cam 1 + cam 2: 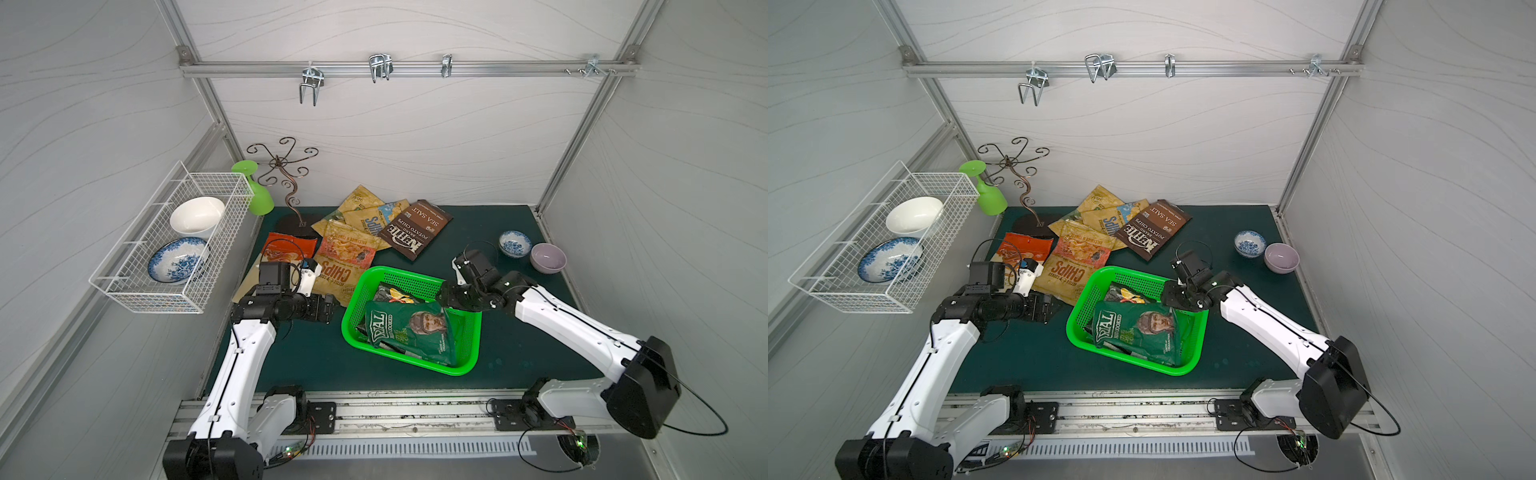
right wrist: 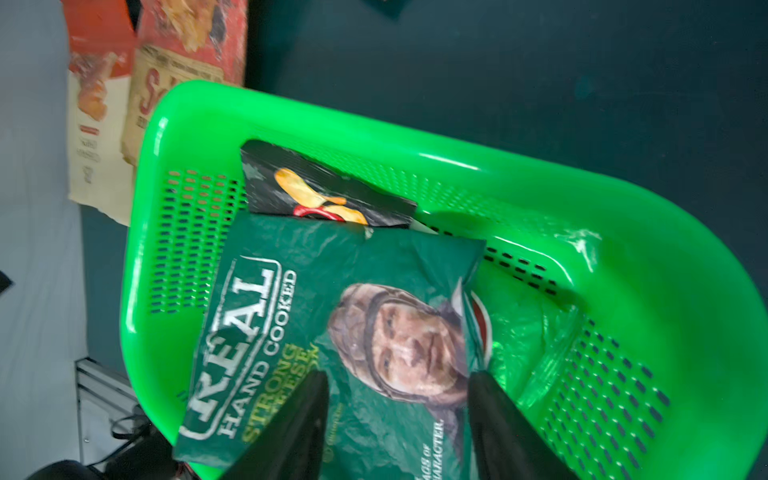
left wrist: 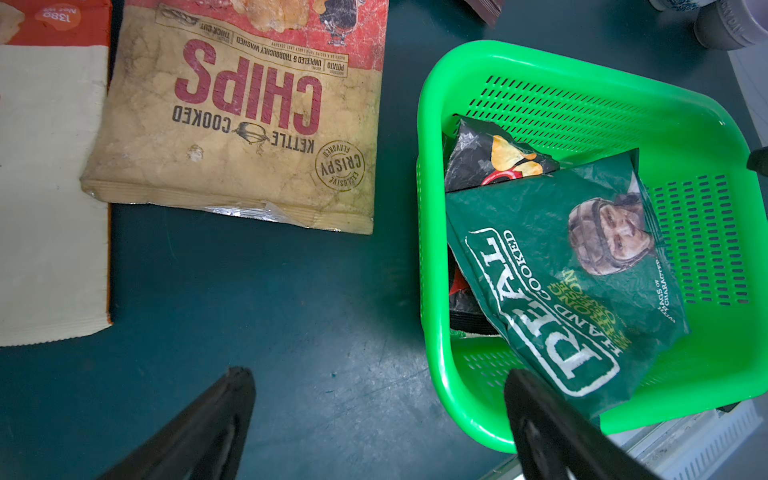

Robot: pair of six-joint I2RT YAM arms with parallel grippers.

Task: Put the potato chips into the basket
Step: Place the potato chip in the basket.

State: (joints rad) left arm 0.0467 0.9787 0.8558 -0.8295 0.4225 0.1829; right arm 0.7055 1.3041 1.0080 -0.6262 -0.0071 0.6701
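Both tools spread, empty: left tool (image 1: 330,308) beside basket (image 1: 409,272), right tool (image 2: 397,382) over dark green bag (image 1: 415,332) in basket.

The green basket (image 1: 1086,309) sat on the dark bench (image 1: 1025,353), holding a dark green bag (image 1: 1138,332) that lay over a black bag (image 1: 1124,294) (only one end of it showed). The right jaws hung at the basket's far right corner, just over the rim. The left jaws were just left of the basket, above the bench. Just beside the basket's far left corner lay a tan CHIPS bag (image 1: 1065,270), with an orange bag (image 1: 1023,249) farther left. Behind the basket, a brown Kettle bag (image 1: 1148,230) overlapped more tan bags (image 1: 1100,201). Behind and to the right of the basket, well apart from it, stood a blue-patterned bowl (image 1: 1249,243) and a lilac bowl (image 1: 1281,257).
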